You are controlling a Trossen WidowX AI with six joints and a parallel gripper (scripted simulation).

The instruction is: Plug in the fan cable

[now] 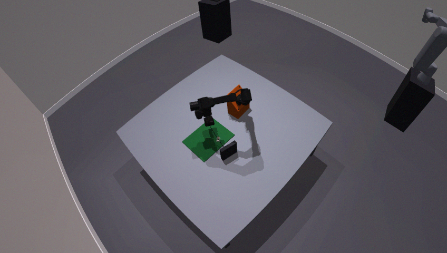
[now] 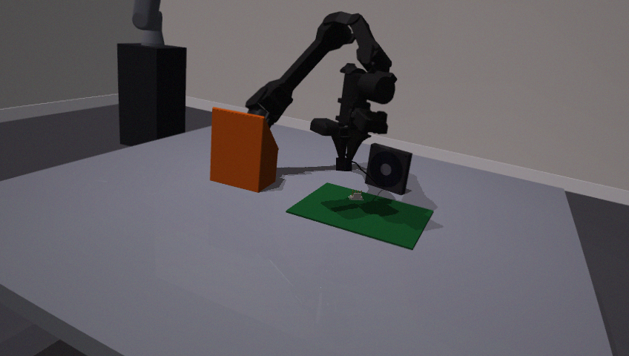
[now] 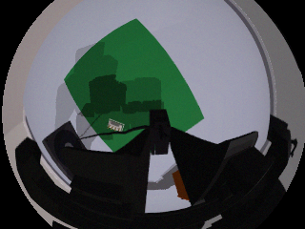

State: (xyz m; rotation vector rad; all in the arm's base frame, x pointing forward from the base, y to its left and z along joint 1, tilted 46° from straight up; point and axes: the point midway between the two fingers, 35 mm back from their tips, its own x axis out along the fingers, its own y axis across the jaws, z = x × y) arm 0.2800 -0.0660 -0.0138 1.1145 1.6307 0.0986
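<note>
- Grey desk (image 2: 176, 264) fills the room's middle, with a plain wall behind it
- Nearest on the desk lies the green board (image 2: 359, 216), flat, close to the desk's middle
- On the board's far part sits the tiny pale fan header (image 2: 355, 196), with short pins that look easy to bend
- Just past the board's far edge hangs the gripper (image 2: 343, 164), pointing straight down, up in the air and off the board
- Its jaws are squeezed shut on the small black plug (image 2: 343, 165), which is up off the desk and not on the header yet
- The plug looks hard and light, so holding its two flat sides seems best, keeping it straight
- A thin black cable (image 2: 369, 178) runs from the plug to the fan (image 2: 388, 168); it looks soft and bendy and could tug the plug sideways
- The fan stands up just behind the board, toward the desk's far right edge
- An orange block (image 2: 240, 147) stands farther left, at the arm's foot
- Farthest off, a black stand (image 2: 151, 92) waits beyond the desk's far left corner
</note>
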